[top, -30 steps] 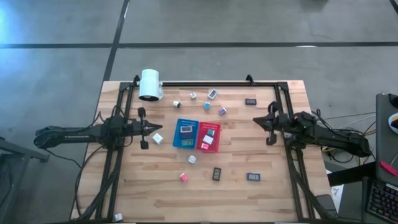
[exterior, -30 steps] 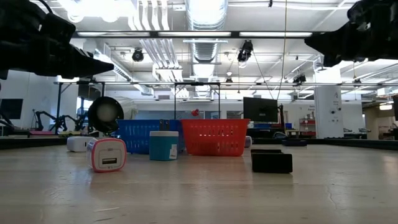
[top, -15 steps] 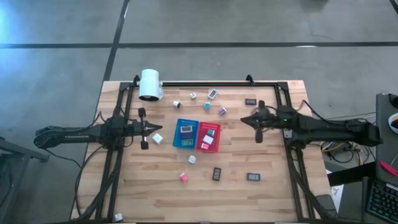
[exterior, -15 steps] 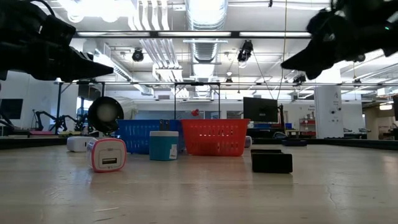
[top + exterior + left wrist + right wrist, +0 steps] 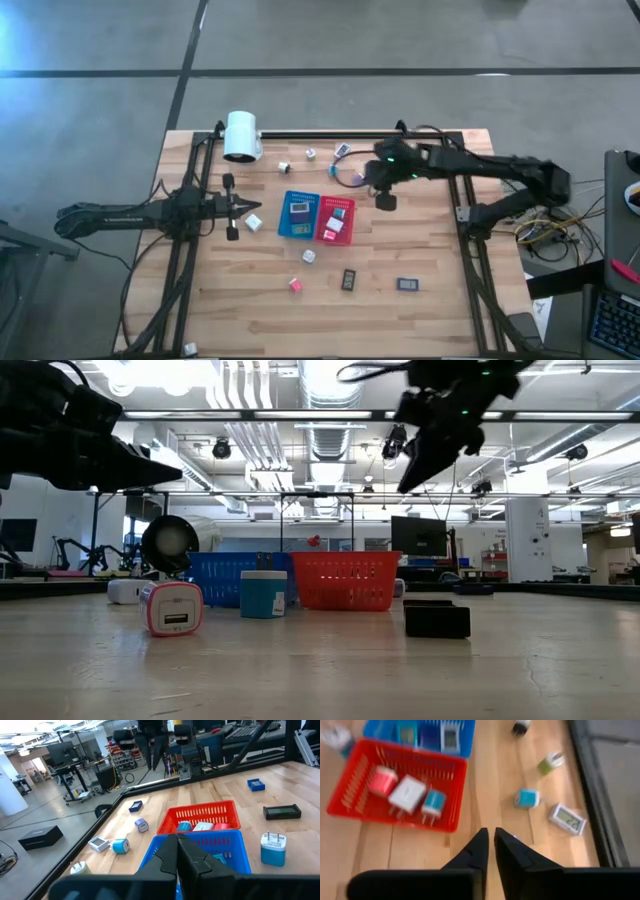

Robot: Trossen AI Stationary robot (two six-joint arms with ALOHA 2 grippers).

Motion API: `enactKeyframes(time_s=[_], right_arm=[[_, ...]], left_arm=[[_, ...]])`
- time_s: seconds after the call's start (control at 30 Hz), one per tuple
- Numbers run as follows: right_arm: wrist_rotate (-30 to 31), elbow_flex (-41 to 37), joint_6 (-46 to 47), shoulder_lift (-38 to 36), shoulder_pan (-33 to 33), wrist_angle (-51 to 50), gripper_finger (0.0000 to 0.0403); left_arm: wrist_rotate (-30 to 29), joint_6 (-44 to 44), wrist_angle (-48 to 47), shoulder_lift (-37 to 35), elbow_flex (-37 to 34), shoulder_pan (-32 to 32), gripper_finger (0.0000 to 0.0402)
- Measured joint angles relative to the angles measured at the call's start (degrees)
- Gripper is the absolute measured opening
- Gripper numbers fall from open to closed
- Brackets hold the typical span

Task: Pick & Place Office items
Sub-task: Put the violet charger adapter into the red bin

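Right end effector (image 5: 384, 201) swung inboard — near red tray (image 5: 345, 236) (empty-handed).

A wooden table (image 5: 430, 310) carries a blue tray (image 5: 298, 215), red tray (image 5: 336, 219), white cylinder (image 5: 241, 136); scattered office items (image 5: 349, 280).

Two trays, one blue (image 5: 298, 215) and one red (image 5: 336, 219); one white cylinder (image 5: 241, 136).

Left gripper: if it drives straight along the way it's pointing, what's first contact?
Most likely not the blue tray, though it lies dead ahead of the left gripper and its shut jaws. The white cube sits just off that line. Its height above the table should let it clear the rim.
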Motion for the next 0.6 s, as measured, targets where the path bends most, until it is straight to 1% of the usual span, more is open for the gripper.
enactKeyframes(time_s=[0.13,0.27,0.33,0.47,0.6], right_arm=[[0.0,10.0,-4.7,9.4,0.0,-11.4,0.0081],[-0.1,16.3,-10.2,17.0,0.0,-17.8,0.0139],[-0.1,18.0,-13.2,20.0,-0.3,-19.2,0.0168],[0.2,19.0,-19.4,24.6,-1.4,-18.5,0.0220],[2.6,18.9,-22.7,27.8,-3.4,-17.1,0.0253]], left_arm=[[0.0,-0.3,-0.8,0.0,0.0,0.0,0.0003],[-0.1,-1.3,-2.0,0.0,0.0,0.0,0.0003],[-0.1,-2.0,-2.1,0.0,0.0,0.0,0.0003],[-0.1,-3.2,-2.1,0.0,0.0,0.0,0.0003],[-0.1,-3.4,-2.1,0.0,0.0,0.0,0.0003]])
